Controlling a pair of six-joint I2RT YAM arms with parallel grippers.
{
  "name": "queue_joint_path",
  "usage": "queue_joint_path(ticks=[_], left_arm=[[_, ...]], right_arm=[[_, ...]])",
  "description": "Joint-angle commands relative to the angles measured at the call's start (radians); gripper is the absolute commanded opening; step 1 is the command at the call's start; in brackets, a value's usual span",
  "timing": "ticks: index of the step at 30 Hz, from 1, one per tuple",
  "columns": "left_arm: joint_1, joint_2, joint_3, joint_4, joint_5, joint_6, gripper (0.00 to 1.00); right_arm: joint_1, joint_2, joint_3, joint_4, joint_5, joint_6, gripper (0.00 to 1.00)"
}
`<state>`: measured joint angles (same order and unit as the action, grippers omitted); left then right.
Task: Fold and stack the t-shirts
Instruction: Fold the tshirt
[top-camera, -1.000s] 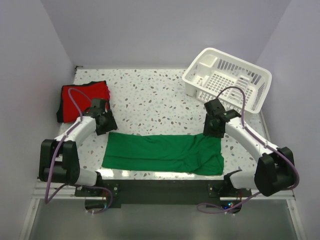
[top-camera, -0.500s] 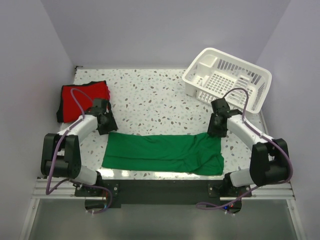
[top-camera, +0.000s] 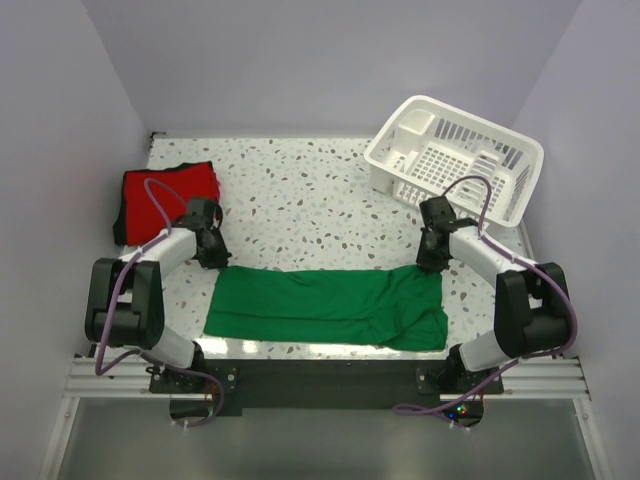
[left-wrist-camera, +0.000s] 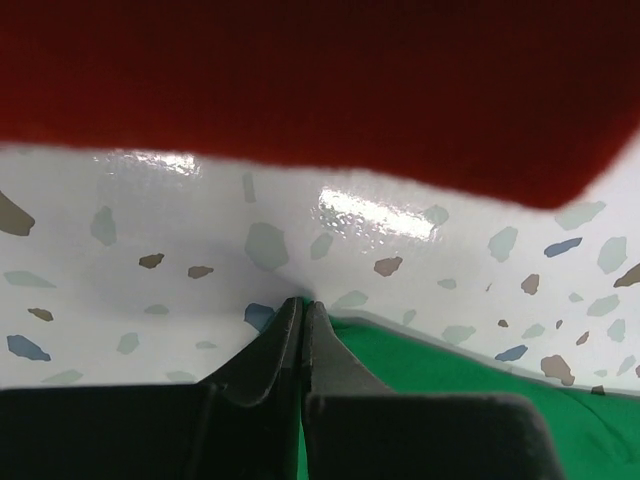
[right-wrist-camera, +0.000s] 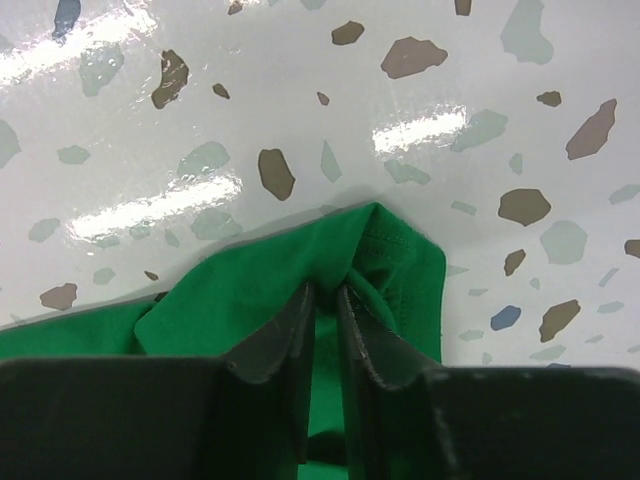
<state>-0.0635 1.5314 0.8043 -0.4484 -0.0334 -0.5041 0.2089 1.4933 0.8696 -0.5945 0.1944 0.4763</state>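
The green shirt (top-camera: 330, 305) lies spread along the near edge of the table (top-camera: 300, 200). The left gripper (top-camera: 220, 262) is pinched shut on its far left corner. The right gripper (top-camera: 431, 264) clamps its far right corner.

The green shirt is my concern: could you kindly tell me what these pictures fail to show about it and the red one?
Left wrist view: shut left jaws cover the corner of the green shirt, so whether cloth is caught is hidden.
Top view: the wrists hide both sets of jaws.
Left wrist view: red shirt is blurred and cut off by the top edge.
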Motion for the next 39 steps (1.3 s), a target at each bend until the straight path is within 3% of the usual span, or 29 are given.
queue_joint_path(ticks=[1, 5, 18, 32, 35, 36, 38, 39], left_arm=[[0.019, 0.013, 0.016, 0.039, -0.006, 0.013, 0.00], [0.040, 0.007, 0.015, 0.036, -0.022, 0.021, 0.00], [0.064, -0.068, -0.007, 0.017, -0.089, -0.014, 0.00], [0.064, -0.149, -0.024, 0.013, -0.129, -0.045, 0.00], [0.064, -0.160, 0.004, 0.007, -0.119, -0.034, 0.24], [0.064, -0.165, 0.012, 0.002, -0.112, -0.031, 0.41], [0.064, -0.180, 0.041, -0.022, -0.111, -0.034, 0.62], [0.064, -0.189, 0.048, -0.030, -0.106, -0.034, 0.66]], right_arm=[[-0.003, 0.004, -0.011, 0.042, 0.045, 0.001, 0.17], [-0.003, 0.012, -0.009, 0.039, 0.080, 0.005, 0.00], [-0.003, -0.016, -0.009, -0.008, 0.184, 0.015, 0.00], [-0.003, -0.042, 0.009, -0.039, 0.197, -0.019, 0.00], [-0.003, -0.057, 0.046, -0.059, 0.166, -0.037, 0.00], [-0.003, -0.062, 0.057, -0.065, 0.160, -0.048, 0.00], [-0.003, -0.076, 0.086, -0.091, 0.128, -0.053, 0.17], [-0.003, -0.085, 0.092, -0.100, 0.119, -0.053, 0.24]])
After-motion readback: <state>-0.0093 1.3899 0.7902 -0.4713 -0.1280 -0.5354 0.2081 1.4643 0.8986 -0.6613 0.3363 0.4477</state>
